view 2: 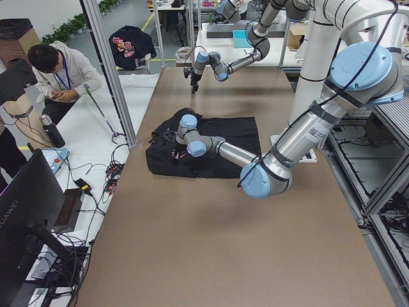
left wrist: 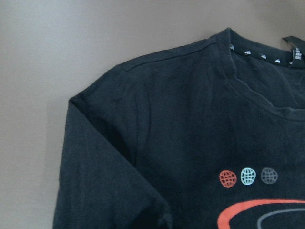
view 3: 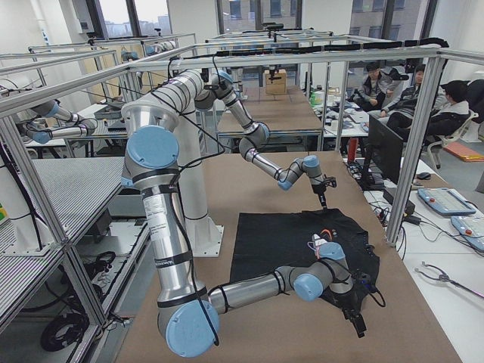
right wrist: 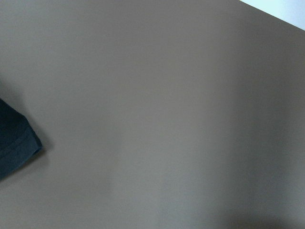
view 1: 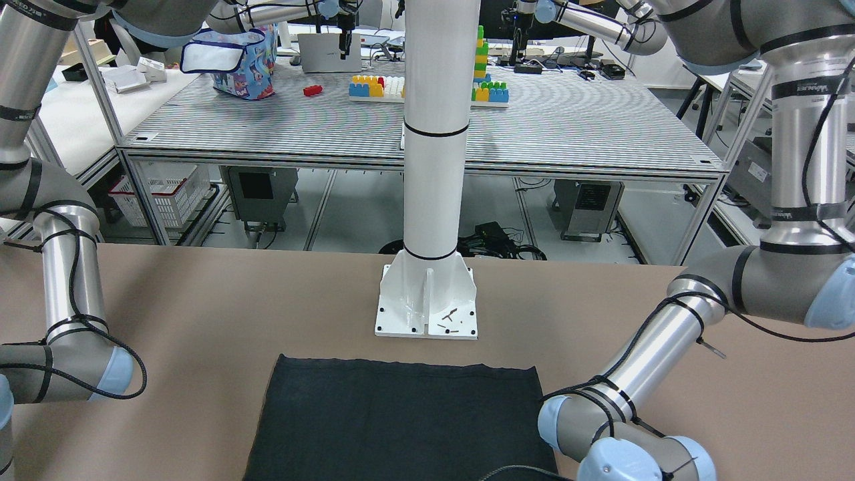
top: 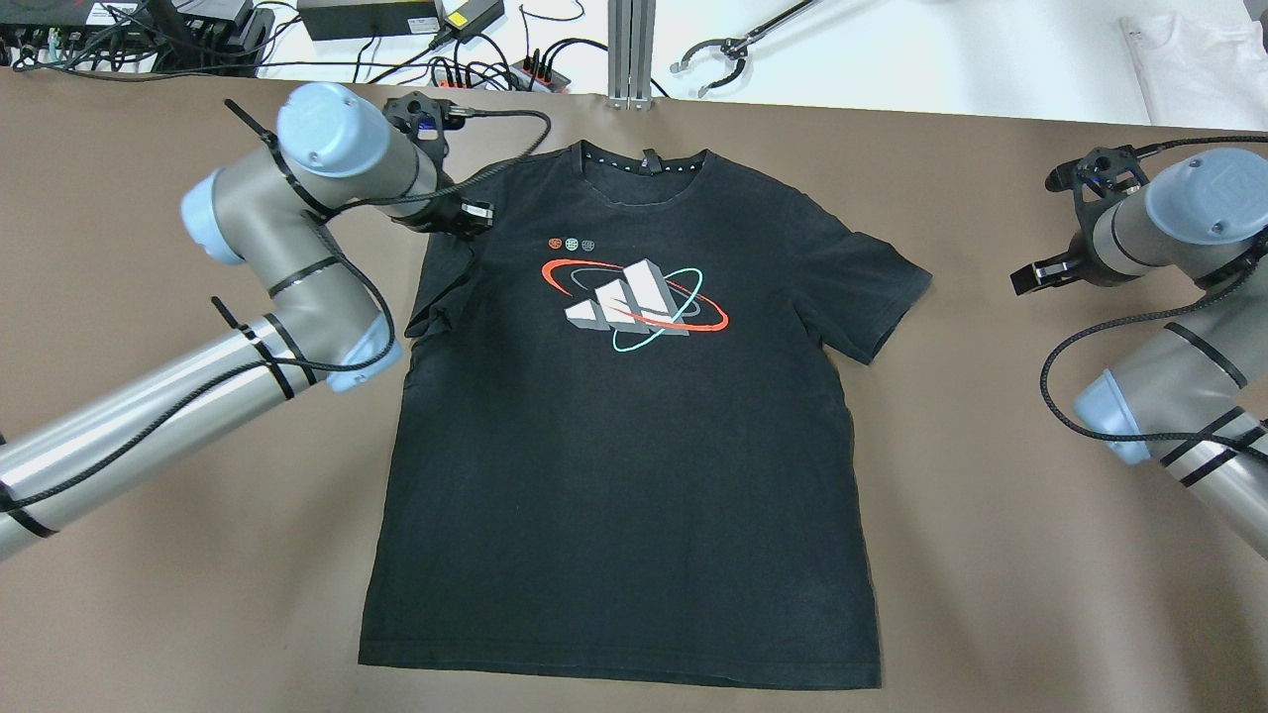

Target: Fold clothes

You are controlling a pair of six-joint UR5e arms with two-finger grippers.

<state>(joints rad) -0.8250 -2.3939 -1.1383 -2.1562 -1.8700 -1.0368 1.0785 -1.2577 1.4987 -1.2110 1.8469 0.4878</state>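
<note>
- The brown worktop [top: 149, 614] carries one black T-shirt [top: 624, 475]. The shirt lies flat and front up in the middle of the worktop, with its collar [top: 644, 163] toward the edge away from the robot.
- The left arm [top: 198, 386] reaches in from the overhead view's left and bends toward the collar end.
- The left claw [top: 464, 212] hangs over the shirt's shoulder on that side. Its wrist camera shows no fingers, but it is shut on the sleeve on that side.
- The sleeve on the robot's left [top: 436, 307] is held up by the left claw and drawn in over the body of the shirt.
- Three small globe marks [left wrist: 248, 176] sit on the chest, with a print of white bars ringed in red and teal [top: 634, 302] below them.
- The bottom hem [view 1: 407, 364] lies near the base plate [view 1: 427, 314] of the white pillar [view 1: 434, 133], apart from it.
- The sleeve on the robot's right [top: 877, 297] is spread out flat, and its tip shows at the left edge of the right wrist view.
- The right claw [top: 1035, 274] hangs over bare worktop, well apart from that sleeve. I cannot tell whether it is wide or narrow, and it holds nothing that shows.
</note>
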